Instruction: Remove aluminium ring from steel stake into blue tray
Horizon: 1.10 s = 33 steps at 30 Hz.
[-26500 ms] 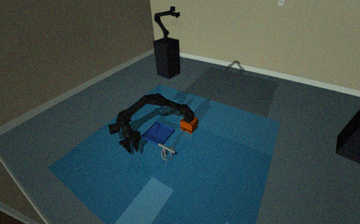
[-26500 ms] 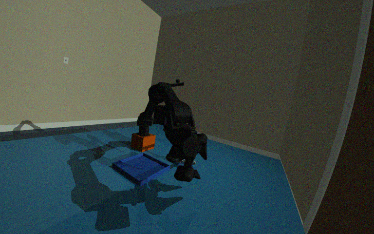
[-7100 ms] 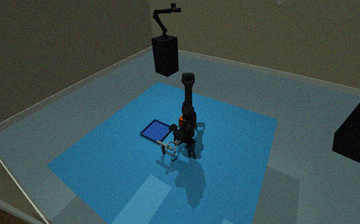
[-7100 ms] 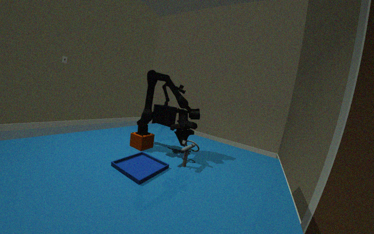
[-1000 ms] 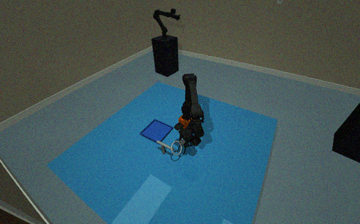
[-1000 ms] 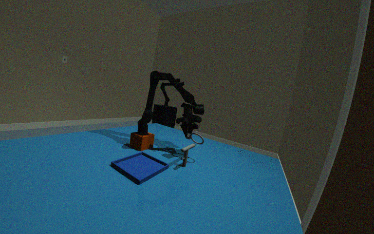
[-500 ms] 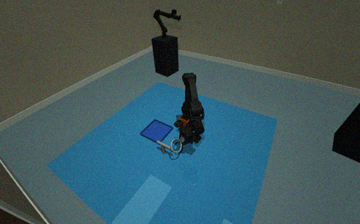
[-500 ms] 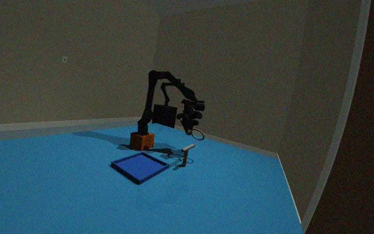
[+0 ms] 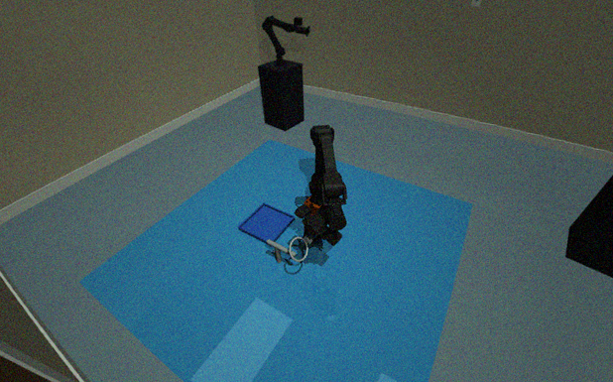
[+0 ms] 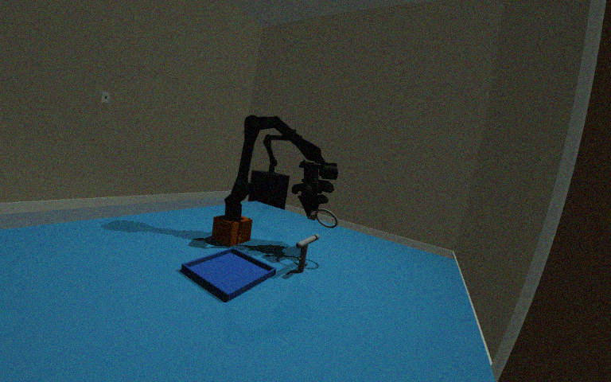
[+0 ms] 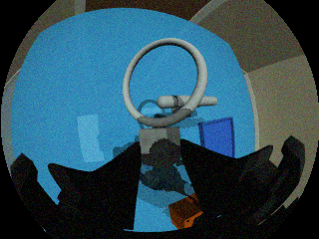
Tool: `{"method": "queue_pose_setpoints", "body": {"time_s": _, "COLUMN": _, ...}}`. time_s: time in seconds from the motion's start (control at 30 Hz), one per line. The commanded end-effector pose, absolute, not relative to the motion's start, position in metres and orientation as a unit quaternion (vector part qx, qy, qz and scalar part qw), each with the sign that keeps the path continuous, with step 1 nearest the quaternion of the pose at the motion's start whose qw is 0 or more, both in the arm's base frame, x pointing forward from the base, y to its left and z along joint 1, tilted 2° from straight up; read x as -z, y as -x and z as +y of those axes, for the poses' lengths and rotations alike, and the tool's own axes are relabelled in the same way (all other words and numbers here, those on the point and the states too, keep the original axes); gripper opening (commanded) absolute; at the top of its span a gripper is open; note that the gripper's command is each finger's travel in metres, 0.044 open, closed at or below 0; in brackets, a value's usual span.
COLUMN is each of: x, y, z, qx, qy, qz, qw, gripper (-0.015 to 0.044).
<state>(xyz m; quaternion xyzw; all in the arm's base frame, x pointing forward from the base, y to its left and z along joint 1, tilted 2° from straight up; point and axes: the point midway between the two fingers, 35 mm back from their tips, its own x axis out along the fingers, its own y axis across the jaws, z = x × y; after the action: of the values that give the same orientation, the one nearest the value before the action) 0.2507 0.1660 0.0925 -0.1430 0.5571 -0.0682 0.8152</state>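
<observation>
Hanging in the air off the fingertips of the gripper is the aluminium ring, so yeah, it's off the stake. The fingers are partly open, clamped on its grey tab, and the hoop sticks out past them, kinda tilted. Down below the hand, just off to one side, the steel stake stands upright on the blue mat with its cross-bar on top. The blue tray is also lower than the hand, over on the stake's side and nearer the arm's orange base, with no ring in it yet.
</observation>
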Motion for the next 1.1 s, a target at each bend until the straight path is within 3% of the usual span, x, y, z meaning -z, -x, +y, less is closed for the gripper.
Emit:
{"method": "queue_pose_setpoints", "body": {"time_s": 0.0, "x": -0.097, "y": -0.26, "z": 0.169, "qx": 0.067, "qy": 0.139, "qz": 0.552, "qw": 0.82, "gripper": 0.0}}
{"method": "queue_pose_setpoints", "body": {"time_s": 1.07, "x": -0.097, "y": -0.31, "z": 0.177, "qx": 0.067, "qy": 0.138, "qz": 0.55, "qw": 0.821, "gripper": 0.0}}
